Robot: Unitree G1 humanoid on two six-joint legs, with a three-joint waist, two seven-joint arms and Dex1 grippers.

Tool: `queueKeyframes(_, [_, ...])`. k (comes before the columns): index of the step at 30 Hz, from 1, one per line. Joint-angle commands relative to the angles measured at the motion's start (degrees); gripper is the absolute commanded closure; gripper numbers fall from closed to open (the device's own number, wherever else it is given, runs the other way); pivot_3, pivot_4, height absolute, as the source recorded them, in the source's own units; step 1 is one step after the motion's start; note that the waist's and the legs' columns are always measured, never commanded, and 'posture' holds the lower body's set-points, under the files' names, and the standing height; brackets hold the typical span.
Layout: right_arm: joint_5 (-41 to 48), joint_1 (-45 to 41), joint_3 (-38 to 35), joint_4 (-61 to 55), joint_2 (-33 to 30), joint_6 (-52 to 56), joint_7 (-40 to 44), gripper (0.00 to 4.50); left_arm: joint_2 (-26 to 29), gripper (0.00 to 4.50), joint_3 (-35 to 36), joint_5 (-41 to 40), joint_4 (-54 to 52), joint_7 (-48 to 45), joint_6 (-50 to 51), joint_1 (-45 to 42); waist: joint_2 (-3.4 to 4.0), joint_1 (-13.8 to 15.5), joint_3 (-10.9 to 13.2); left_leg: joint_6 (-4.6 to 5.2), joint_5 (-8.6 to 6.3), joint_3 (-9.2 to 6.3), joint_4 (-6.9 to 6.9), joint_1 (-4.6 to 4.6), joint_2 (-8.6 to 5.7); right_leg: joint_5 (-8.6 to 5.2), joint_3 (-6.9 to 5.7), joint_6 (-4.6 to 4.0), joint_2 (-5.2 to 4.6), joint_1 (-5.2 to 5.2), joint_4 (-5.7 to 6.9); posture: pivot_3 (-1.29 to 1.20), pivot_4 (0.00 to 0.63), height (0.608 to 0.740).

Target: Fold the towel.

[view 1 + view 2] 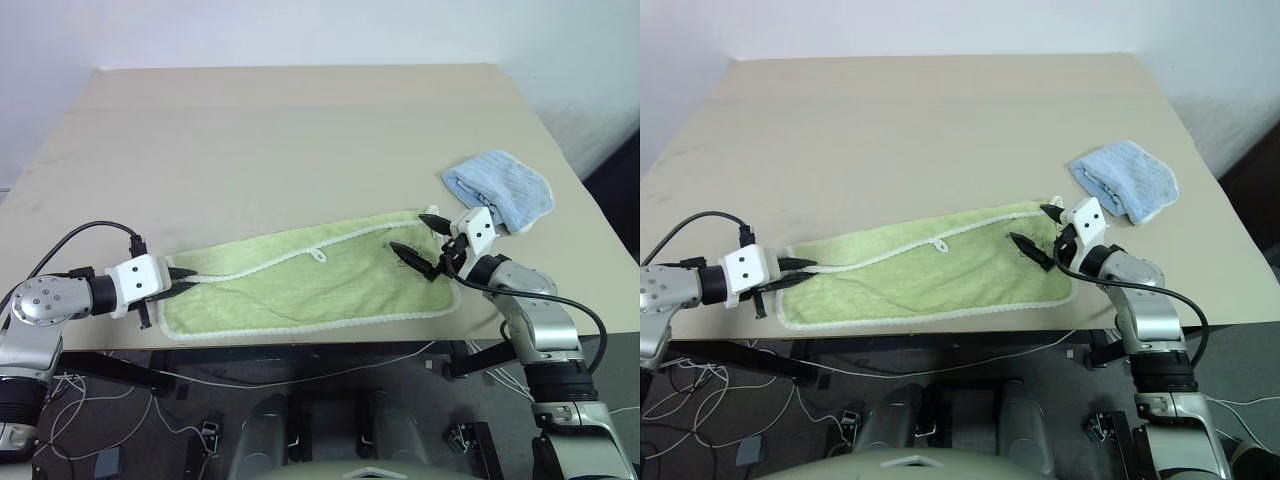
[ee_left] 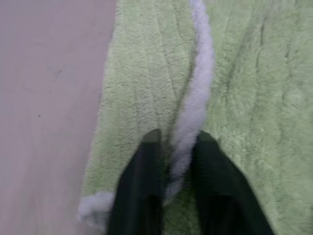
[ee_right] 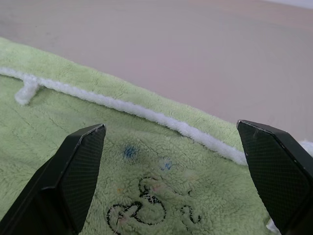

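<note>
Your towel (image 1: 310, 285) lies flat along the near edge of the bench (image 1: 300, 130), in the lower middle of the head frame, long side running left to right and rising slightly toward the right. It sits folded lengthwise, with white piping (image 1: 290, 258) crossing its upper face and a small white loop (image 1: 318, 256) near the middle.

Your left tool (image 1: 180, 283), at the lower left of the frame, is at the towel's left end. The left wrist view shows its fingers (image 2: 142, 196) pinched together on the white piping (image 2: 193, 112) at that corner.

Your right tool (image 1: 420, 240), at centre right, hovers over the towel's right end with its fingers (image 3: 73, 171) spread wide, holding nothing. Dark embroidery (image 3: 142, 205) shows on the cloth between them.

A light-blue folded towel (image 1: 500, 190) rests on the bench at the right of the frame, just beyond the right tool and apart from the green one.
</note>
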Motion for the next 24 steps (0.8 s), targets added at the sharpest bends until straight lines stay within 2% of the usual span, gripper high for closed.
queueKeyframes(1, [-0.01, -1.34, -0.97, -1.53, -1.09, -0.66, 0.17, 0.0, 0.08, 4.44, 2.77, -4.46, -2.79, -0.85, 2.71, 0.84, 0.0, 0.0, 0.0, 0.0, 0.0, 0.0, 0.0, 0.0, 0.0, 0.0, 0.0, 0.0, 0.0, 0.0, 0.0, 0.0, 0.15, 0.74])
queueKeyframes(5, [-5.12, -4.14, -0.09, 2.16, -2.67, -5.04, -1.84, 0.0, -0.08, 4.44, 5.37, -8.25, -3.68, 0.52, 8.78, 1.13, 0.0, 0.0, 0.0, 0.0, 0.0, 0.0, 0.01, 0.0, 0.0, 0.0, 0.0, 0.01, 0.02, 0.0, 0.01, 0.0, 0.15, 0.74])
queueKeyframes(11, [-19.55, -9.62, 5.8, 12.35, -8.39, -18.99, -4.74, 0.0, -0.9, 4.44, 8.35, -11.13, -6.11, 1.93, 12.88, 1.42, 0.0, -0.17, 0.01, -0.2, 0.12, 0.01, 0.04, 0.01, -0.01, -0.03, 0.0, 0.04, 0.04, 0.02, 0.02, 0.0, 0.15, 0.74])
queueKeyframes(15, [-31.01, -14.43, 11.42, 22.32, -12.38, -30.34, -10.3, 0.0, -2.18, 4.44, 8.18, -10.86, -8.12, 3.11, 13.92, 2.67, 0.01, -0.23, 0.01, -0.27, 0.17, 0.05, 0.04, 0.02, -0.02, -0.04, 0.01, 0.06, 0.04, 0.02, 0.03, 0.0, 0.15, 0.74])
queueKeyframes(24, [-48.03, -24.02, 20.26, 37.5, -14.07, -43.27, -25.83, 0.0, -4.44, 4.44, 7.61, -10.13, -10.91, 5.26, 15.24, 4.2, 0.0, -0.41, 0.01, -0.38, 0.23, 0.08, 0.05, 0.05, 0.0, -0.05, 0.03, 0.07, 0.07, 0.04, 0.05, 0.0, 0.15, 0.74])
